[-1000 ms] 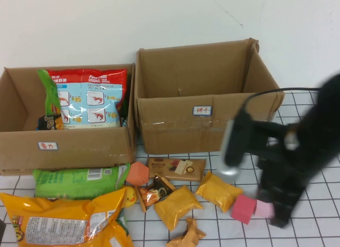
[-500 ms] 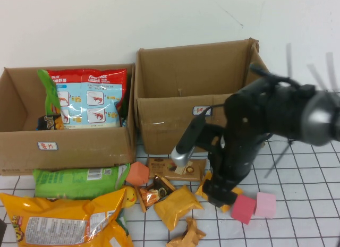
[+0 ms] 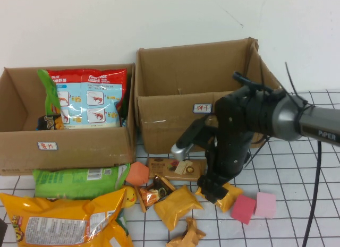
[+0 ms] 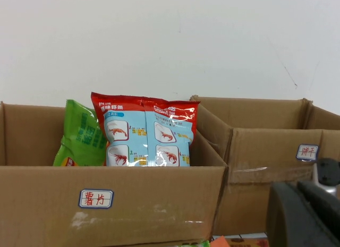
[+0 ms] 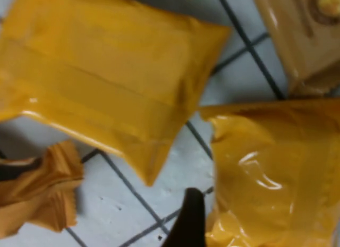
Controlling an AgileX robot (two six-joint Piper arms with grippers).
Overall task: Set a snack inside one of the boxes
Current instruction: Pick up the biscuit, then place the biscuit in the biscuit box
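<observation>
As my right gripper (image 3: 213, 193) hangs with fingers spread wide, the small glossy yellow snack packet (image 3: 223, 192) lies directly beneath on the gridded white table (image 3: 303, 215), before the open brown cardboard box (image 3: 175, 127); my left gripper is unseen.

Two boxes side by side at 12 o'clock: left box (image 3: 64, 146) holding shrimp chip bag (image 3: 93, 101), right box (image 3: 204, 122) at its 3 o'clock. Snack pile before them on the table (image 3: 303, 226). Right gripper (image 3: 212, 191) jaws spread, low over snack packet (image 3: 222, 193); two cubes (image 3: 255, 206) at its 4 o'clock. Large chip bag (image 3: 64, 220) at 7 o'clock.
</observation>
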